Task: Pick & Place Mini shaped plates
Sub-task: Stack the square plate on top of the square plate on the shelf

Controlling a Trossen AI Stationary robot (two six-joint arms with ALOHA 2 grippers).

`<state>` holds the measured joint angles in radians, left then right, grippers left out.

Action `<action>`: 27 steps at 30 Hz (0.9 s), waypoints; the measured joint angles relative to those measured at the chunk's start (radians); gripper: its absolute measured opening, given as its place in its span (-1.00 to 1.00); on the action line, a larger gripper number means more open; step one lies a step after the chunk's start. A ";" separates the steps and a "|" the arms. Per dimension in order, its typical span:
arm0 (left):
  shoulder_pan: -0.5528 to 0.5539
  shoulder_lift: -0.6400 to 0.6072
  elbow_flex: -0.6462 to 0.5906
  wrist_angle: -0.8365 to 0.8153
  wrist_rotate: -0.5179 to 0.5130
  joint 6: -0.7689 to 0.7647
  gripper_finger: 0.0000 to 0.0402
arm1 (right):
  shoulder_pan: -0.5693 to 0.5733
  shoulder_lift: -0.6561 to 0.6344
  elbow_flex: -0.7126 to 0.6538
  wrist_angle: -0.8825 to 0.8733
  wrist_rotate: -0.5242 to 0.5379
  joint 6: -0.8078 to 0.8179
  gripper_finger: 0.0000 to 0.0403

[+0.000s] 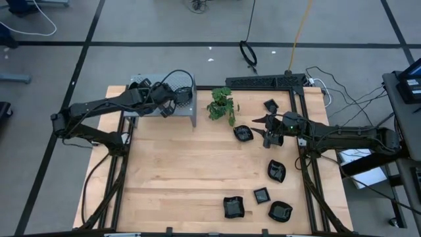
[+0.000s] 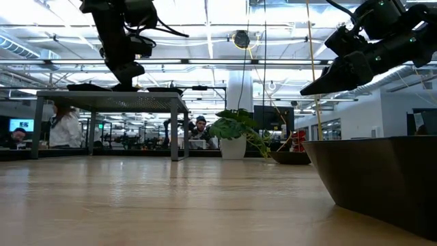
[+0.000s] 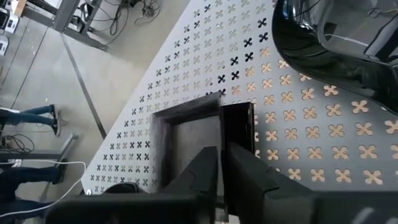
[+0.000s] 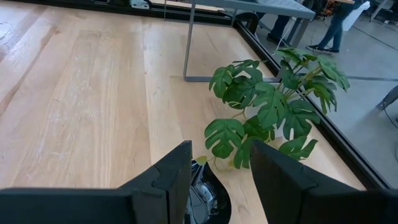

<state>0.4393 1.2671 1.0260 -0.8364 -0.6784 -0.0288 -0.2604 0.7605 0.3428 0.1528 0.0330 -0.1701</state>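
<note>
black square plate pinched on edge in left gripper over perforated metal box; right gripper open above wavy plate beside plant.

Six black mini plates on the table, one green plant, one perforated grey stand

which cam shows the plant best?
Right wrist view: the plant is large, right of centre, leaves sharp, just beyond the open right gripper. High view shows it only as a small green clump by the perforated stand; low view shows it distant, in a white pot; left wrist view misses it.
</note>
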 joint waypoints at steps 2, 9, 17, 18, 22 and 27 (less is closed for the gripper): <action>0.000 0.000 0.000 0.000 -0.001 0.000 -0.68 | 0.000 0.000 0.000 0.000 0.000 0.000 -0.24; -0.017 0.000 0.000 0.003 -0.003 0.018 -0.37 | 0.000 0.000 0.000 0.000 0.000 -0.004 -0.24; -0.092 0.000 0.000 0.024 -0.017 0.046 -0.26 | 0.000 0.000 0.000 0.000 0.000 -0.007 -0.24; -0.100 0.000 0.000 0.026 -0.036 0.056 -0.26 | 0.000 0.000 0.000 0.000 0.000 -0.007 -0.24; -0.119 0.000 0.000 0.024 -0.149 0.076 -0.25 | 0.000 0.000 0.000 0.000 0.000 -0.007 -0.24; -0.121 -0.002 0.000 0.024 -0.195 0.069 -0.25 | 0.000 0.000 0.000 0.000 0.000 -0.006 -0.24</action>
<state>0.3183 1.2655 1.0260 -0.8120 -0.8736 0.0402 -0.2600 0.7605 0.3428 0.1526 0.0328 -0.1766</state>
